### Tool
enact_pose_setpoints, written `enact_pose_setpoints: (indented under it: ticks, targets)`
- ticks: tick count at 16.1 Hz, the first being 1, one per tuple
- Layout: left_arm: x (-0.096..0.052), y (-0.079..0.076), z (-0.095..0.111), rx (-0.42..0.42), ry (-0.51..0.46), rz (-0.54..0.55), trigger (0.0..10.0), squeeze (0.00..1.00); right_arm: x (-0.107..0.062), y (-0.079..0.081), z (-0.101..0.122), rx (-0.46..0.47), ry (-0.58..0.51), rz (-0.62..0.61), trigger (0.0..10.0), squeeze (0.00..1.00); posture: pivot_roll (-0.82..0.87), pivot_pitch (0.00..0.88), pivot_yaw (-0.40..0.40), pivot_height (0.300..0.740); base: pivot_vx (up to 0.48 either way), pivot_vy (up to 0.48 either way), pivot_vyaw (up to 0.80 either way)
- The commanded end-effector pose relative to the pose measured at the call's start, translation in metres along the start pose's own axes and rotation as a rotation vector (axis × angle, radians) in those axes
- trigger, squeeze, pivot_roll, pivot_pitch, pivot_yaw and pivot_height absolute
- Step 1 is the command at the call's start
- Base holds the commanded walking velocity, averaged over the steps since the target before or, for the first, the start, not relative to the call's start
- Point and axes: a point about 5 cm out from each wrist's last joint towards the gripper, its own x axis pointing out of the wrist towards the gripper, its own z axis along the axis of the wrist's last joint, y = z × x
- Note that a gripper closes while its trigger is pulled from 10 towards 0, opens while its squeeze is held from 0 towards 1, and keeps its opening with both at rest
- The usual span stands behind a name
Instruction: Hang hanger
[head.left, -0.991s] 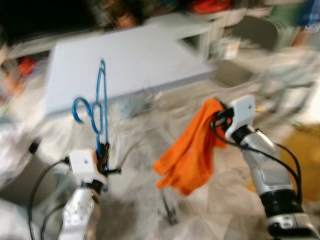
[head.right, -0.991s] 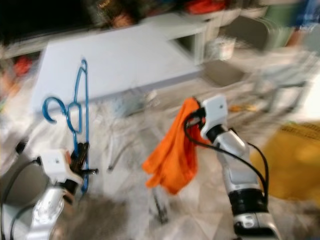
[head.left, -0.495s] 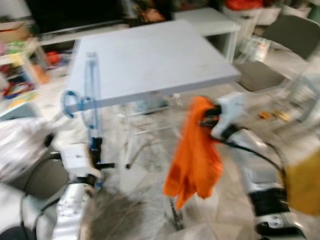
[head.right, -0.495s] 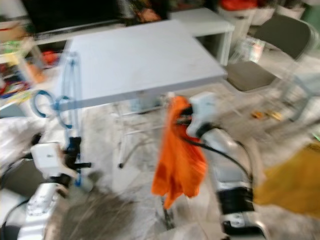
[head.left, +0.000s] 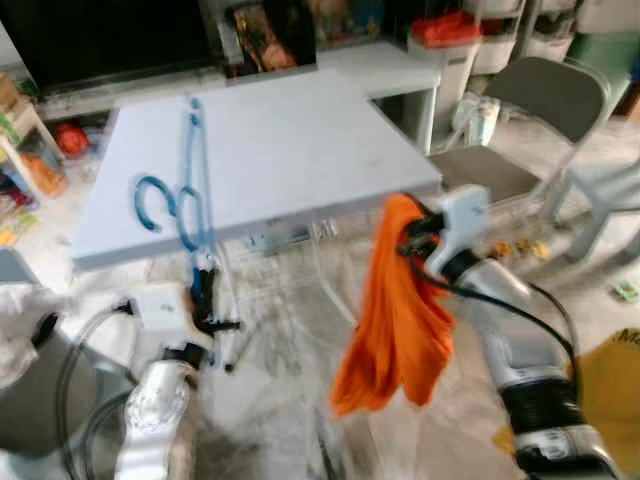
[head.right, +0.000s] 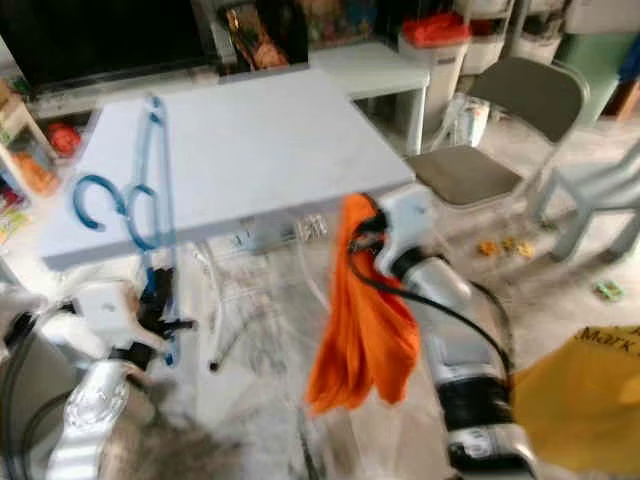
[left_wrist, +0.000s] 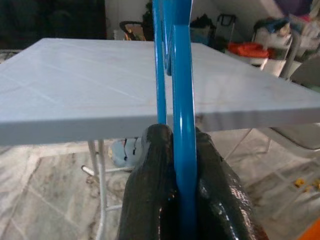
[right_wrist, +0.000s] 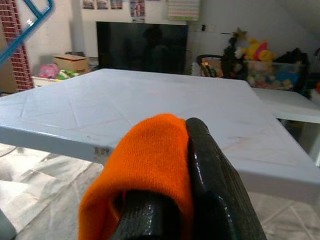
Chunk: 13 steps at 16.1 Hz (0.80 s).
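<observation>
Left gripper (head.left: 205, 297) clamps the blue hanger (head.left: 192, 180), its long axis rising straight above the fingers, hook outward. Right gripper (head.left: 412, 236) pinches an orange cloth (head.left: 398, 310) draped below it.

The tabletop (head.left: 290, 150) is standing ahead of both arms. The left end effector (head.left: 205, 300) is holding the hanger (head.left: 190, 190) upright before the tabletop's near left edge. The right end effector (head.left: 412, 235) is holding the cloth (head.left: 395, 320) below the near right corner. A chair (head.left: 530, 130) is standing beyond the right edge.
</observation>
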Motion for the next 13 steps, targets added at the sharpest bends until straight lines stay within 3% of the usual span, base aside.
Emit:
enact_pose_setpoints:
  ticks: [1,8,13]
  targets:
    - [0.0022,-0.0045,0.0048,-0.004,-0.020,-0.013,10.0,0.00,0.0000,-0.0072,0.0140,-0.032,-0.047,-0.016,10.0,0.00,-0.07,0.000,0.070,0.740,0.398,0.266,0.52]
    - [0.0047,-0.0037,0.0065,-0.017,-0.009,-0.014,10.0,0.00,0.0031,-0.0054,0.0130,-0.029,-0.041,-0.014,10.0,0.00,-0.06,0.000,0.062,0.740,0.343,0.331,0.00]
    - [0.0042,-0.0031,0.0075,-0.008,-0.009,-0.012,10.0,0.00,0.0040,-0.0044,0.0128,-0.029,-0.042,-0.009,10.0,0.00,-0.06,0.000,0.061,0.740,0.000,0.423,0.00]
